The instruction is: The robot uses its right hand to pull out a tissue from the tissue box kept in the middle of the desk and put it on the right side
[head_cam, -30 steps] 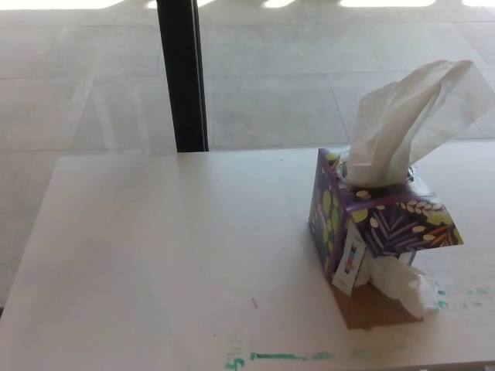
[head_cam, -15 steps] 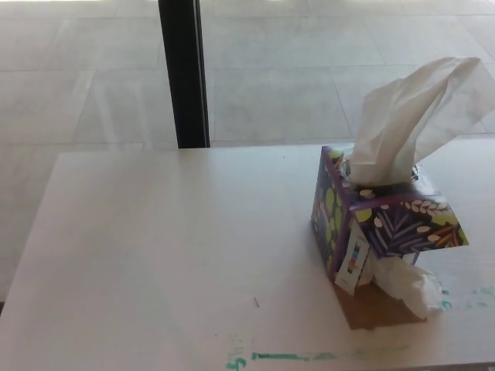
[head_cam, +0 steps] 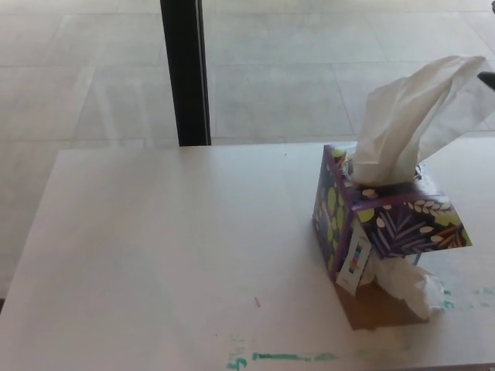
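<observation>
Right hand [head_cam: 487,79] shows only as a dark sliver at the far right edge, level with the tissue's tip; whether its fingers are spread or closed cannot be told. No left hand is in view. Going left to right: the pale desk [head_cam: 170,255] lies bare, a black post [head_cam: 186,73] rising beyond it. The purple tissue box [head_cam: 387,228] sits right of centre, its tissue [head_cam: 406,124] standing tall and leaning right, probably easing a pinch. A crumpled tissue [head_cam: 406,284] lies against the box's near side.

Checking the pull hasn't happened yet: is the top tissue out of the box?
Not out: the tissue stands upright with its base in the tissue box opening.
</observation>
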